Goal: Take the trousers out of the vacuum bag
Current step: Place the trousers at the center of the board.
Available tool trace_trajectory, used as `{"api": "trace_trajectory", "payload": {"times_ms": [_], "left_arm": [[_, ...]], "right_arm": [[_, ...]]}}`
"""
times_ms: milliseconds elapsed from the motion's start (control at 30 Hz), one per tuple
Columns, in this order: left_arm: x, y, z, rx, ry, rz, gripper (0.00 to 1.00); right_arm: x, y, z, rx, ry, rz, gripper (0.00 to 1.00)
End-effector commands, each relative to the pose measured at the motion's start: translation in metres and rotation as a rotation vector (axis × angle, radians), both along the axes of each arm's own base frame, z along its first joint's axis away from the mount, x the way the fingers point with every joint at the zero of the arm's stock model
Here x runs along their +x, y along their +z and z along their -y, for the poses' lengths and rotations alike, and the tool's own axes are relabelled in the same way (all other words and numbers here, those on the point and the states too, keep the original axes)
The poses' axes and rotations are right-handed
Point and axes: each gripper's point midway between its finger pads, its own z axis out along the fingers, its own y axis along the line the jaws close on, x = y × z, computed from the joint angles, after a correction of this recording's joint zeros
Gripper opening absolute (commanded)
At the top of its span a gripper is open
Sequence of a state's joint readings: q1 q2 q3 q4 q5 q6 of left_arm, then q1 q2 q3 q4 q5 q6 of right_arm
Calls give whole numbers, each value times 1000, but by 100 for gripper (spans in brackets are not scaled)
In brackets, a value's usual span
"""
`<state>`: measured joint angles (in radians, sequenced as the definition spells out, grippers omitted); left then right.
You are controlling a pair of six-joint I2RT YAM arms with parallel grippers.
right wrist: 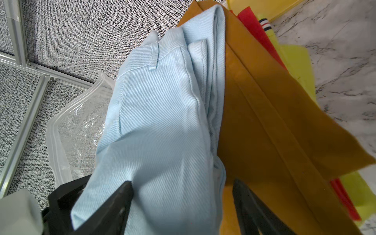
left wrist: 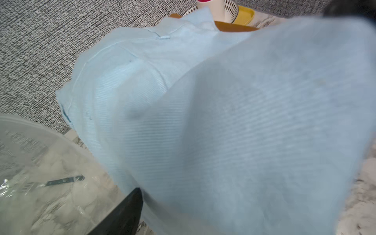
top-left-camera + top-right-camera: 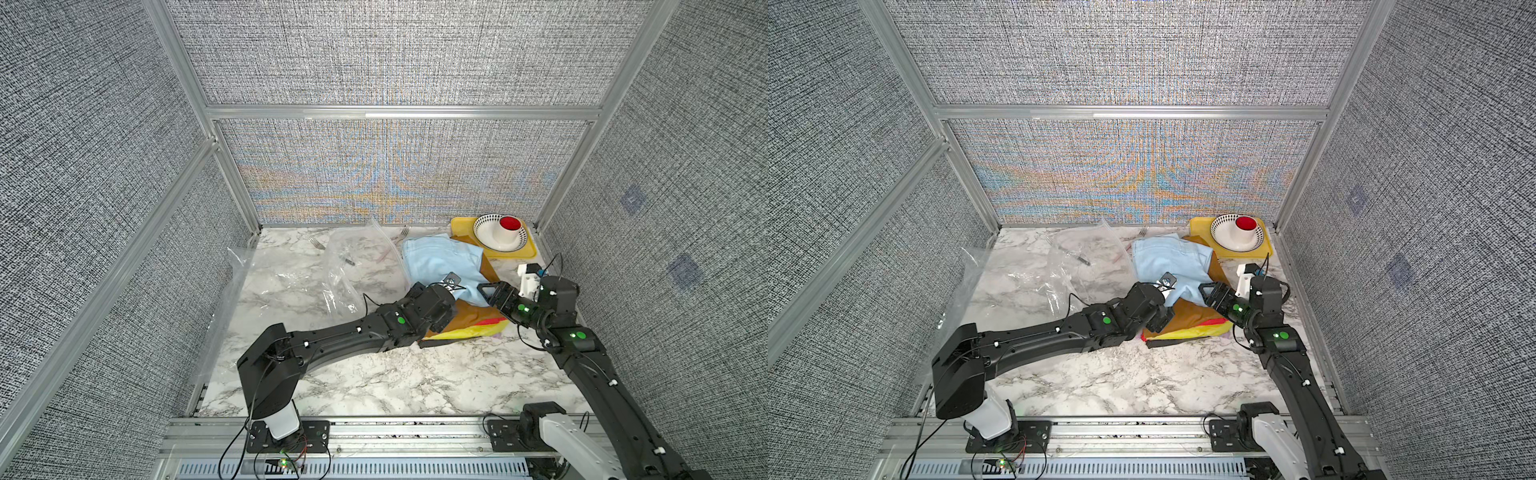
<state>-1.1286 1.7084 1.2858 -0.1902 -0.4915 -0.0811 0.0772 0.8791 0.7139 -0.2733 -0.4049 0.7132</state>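
Twill cloth trousers point(image 1: 158, 122), crinkly glossy bag point(image 3: 233, 293) (plastic)

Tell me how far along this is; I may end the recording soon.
Done: the vacuum bag looks empty; the trousers lie piled outside it, blue pair on top. In hand: both arms' jaws are at the blue pair, the right ones open astride it. Left: nothing visible to pull out, probably only letting go.
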Motion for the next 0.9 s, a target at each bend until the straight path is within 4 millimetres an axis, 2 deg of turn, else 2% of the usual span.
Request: {"api": "trace_trajectory", "payload": {"times_ms": [0,67,133,200,267,333,500,600,700,733,867], "left_arm": [[15,-5,-14,71,104,56,82],[17,-9,-15,90,116,53,79],[16,-10,-16,96,119,49,70],[15,-8,-18,99,116,49,56],[14,-6,-20,111,106,54,27],[13,-4,-23,131,96,59,19],[10,0,-34,236,52,84,13],[9,-4,-44,316,31,109,12],[8,-12,-51,380,20,115,10],[8,-16,-53,396,19,113,10],[7,-19,-57,418,16,115,9]], "right_arm": [[3,5,0,43,-11,11,80],[3,5,0,61,-12,15,80],[4,3,-1,69,-9,14,79],[5,0,-4,86,4,13,76],[7,-2,-9,118,24,10,71],[10,-5,-13,138,45,0,64],[19,-6,-13,106,62,-4,62],[32,5,-3,48,30,47,73],[50,16,6,-39,16,103,82],[60,30,9,-68,19,144,84],[94,30,12,-159,58,181,86]]}}
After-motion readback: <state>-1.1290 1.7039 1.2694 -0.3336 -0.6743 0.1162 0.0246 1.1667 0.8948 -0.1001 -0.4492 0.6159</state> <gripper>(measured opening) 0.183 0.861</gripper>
